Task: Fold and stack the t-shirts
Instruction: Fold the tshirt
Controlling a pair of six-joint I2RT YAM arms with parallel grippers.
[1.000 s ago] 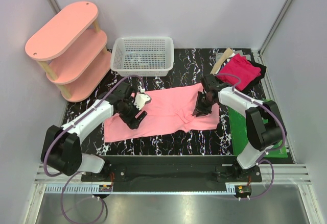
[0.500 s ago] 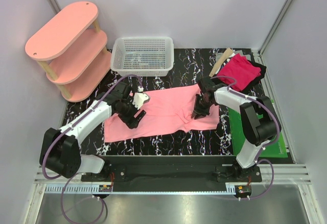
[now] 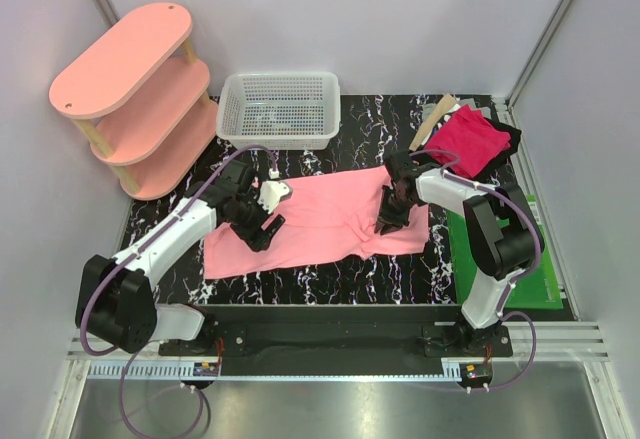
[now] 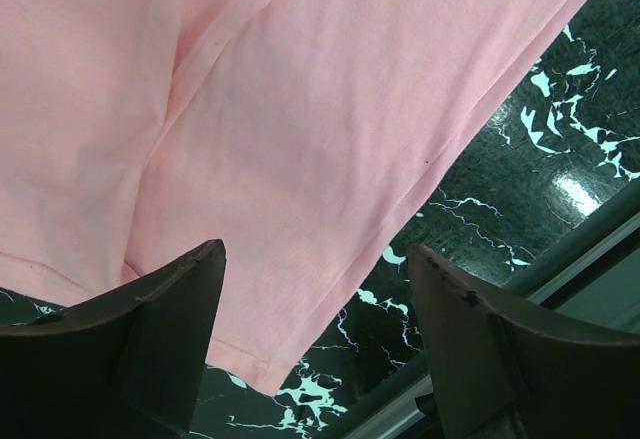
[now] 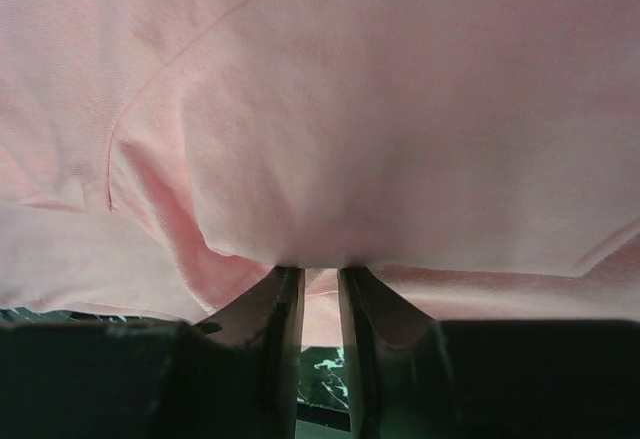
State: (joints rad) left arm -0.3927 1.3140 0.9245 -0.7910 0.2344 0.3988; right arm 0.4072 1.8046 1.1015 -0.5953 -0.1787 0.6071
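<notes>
The salmon-pink t-shirt [image 3: 330,214] was light and plain, the magenta-red t-shirt [image 3: 467,139] deep and unpatterned. The counter [image 3: 370,119] was black with white marble veining. The mat [image 3: 456,259] was glossy green, the mesh basket [image 3: 280,109] white, the shelf unit [image 3: 125,64] pale pink.

A pale-pink three-tier oval shelf unit [image 3: 122,59] stands at 10 o'clock on the black marbled table [image 3: 370,124]. A white mesh basket [image 3: 280,109] sits at 12 o'clock. A glossy green mat [image 3: 457,251] lies flat at 4 o'clock.
</notes>
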